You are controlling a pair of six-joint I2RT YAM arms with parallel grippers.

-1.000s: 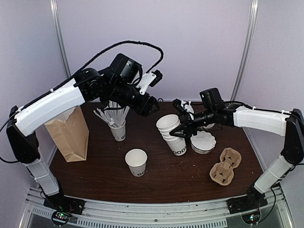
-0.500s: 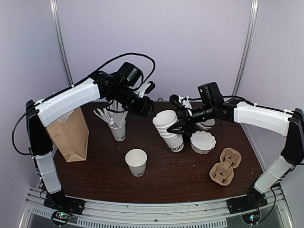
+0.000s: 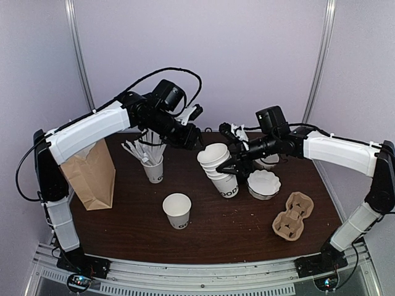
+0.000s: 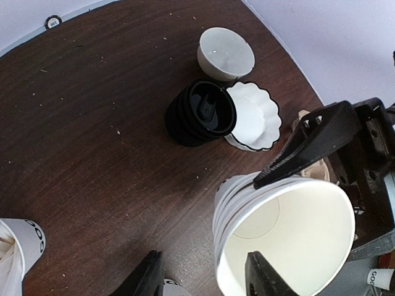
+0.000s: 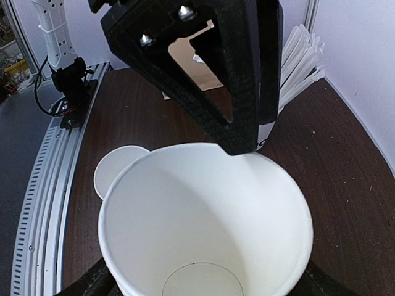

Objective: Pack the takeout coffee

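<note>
The takeout coffee cup, white with black lettering, stands alone at the table's front centre, and no gripper is near it. Its open mouth also shows in the right wrist view. A stack of black lids stands at the back right. My right gripper is shut on the nested stack of white cups and holds it tilted to the left. My left gripper is open at the stack's top cup. One finger is over the cup's mouth and the other is outside the rim.
A cup of long white straws stands back left, beside a brown paper bag. A white fluted dish and a cardboard cup carrier lie on the right. A small white bowl sits at the back.
The left arm has come down a little and brought its open gripper to the top cup's rim. The right gripper has shifted the stack slightly left and tilted it toward the left gripper.
</note>
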